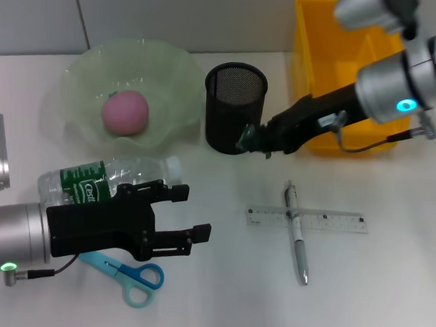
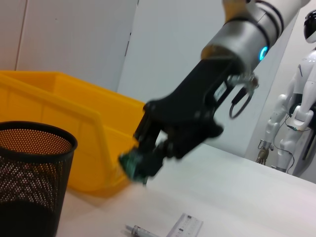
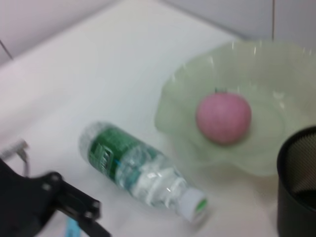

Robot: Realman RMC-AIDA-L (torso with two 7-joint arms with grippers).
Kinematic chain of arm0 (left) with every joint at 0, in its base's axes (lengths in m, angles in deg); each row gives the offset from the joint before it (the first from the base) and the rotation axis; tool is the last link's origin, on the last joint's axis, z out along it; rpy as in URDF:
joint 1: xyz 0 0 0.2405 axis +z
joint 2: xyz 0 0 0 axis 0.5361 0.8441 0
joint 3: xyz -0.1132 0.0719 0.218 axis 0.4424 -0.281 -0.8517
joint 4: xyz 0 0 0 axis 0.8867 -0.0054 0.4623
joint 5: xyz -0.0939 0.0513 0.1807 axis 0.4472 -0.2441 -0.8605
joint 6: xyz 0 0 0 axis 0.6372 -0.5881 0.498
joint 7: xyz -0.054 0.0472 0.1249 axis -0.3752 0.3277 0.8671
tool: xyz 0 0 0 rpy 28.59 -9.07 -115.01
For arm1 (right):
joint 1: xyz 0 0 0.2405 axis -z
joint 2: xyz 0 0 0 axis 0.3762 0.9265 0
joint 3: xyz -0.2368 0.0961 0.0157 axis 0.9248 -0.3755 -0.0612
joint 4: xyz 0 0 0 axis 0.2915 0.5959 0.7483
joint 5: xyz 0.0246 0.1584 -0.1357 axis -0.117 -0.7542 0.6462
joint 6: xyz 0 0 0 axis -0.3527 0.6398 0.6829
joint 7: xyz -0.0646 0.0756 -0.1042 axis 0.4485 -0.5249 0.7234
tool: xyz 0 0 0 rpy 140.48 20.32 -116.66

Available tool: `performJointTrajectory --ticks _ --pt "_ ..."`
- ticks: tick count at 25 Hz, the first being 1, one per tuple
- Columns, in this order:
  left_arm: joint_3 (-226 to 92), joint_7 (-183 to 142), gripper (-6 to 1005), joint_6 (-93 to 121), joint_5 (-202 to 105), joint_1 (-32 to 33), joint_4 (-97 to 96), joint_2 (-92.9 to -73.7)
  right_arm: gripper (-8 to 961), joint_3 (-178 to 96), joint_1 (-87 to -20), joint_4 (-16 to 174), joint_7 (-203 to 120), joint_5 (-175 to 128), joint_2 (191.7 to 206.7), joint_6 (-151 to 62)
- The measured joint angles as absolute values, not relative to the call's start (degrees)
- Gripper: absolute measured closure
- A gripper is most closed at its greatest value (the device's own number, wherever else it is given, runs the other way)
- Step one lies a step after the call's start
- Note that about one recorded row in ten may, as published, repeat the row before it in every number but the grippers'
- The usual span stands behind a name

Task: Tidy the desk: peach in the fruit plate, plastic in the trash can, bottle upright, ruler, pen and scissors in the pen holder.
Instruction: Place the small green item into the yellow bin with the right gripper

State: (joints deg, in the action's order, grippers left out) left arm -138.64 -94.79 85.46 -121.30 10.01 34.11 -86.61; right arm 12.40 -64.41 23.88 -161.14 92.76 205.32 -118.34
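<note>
I'd drop my open left gripper (image 1: 189, 214) squarely across the lying bottle (image 1: 106, 180) mid-body before closing; right gripper (image 1: 250, 139) pinches something green near the holder (image 1: 235, 109)

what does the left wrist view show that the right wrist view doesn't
Only the left wrist view shows the yellow bin, the right gripper holding a small green piece, the pen's tip and the ruler's end. Only the right wrist view shows the peach in the fruit plate and the bottle lying down. Both show the pen holder.
</note>
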Motion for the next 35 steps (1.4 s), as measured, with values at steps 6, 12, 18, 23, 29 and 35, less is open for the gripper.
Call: performJointTrajectory --ticks 6,12,18,23,29,35 --pt "-138.55 -94.48 192 85.35 -121.3 10.07 34.12 -86.68 779 4.11 -59.25 17.4 -158.34 85.3 204.97 -124.85" --pt "-138.55 -94.46 193 85.34 -121.3 10.09 34.11 -86.75 833 -4.97 -56.88 16.18 -155.04 80.61 204.82 -127.01" --pt "-138.55 -94.28 193 85.33 -121.3 10.19 34.11 -86.81 807 -13.61 -54.35 17.1 -149.17 76.5 204.12 -125.81" --pt "-138.55 -94.12 193 85.26 -121.3 10.19 34.12 -86.78 785 -16.24 -53.58 19.49 -145.69 75.9 204.02 -120.18" --pt "-138.47 -94.08 193 85.44 -121.29 9.93 34.11 -86.78 759 -15.02 -55.05 26.19 -142.03 76.54 202.44 -112.1" --pt "-138.1 -94.07 193 85.64 -121.26 9.84 34.11 -86.78 691 -15.03 -57.07 31.54 -138.83 76.63 202.01 -104.75"
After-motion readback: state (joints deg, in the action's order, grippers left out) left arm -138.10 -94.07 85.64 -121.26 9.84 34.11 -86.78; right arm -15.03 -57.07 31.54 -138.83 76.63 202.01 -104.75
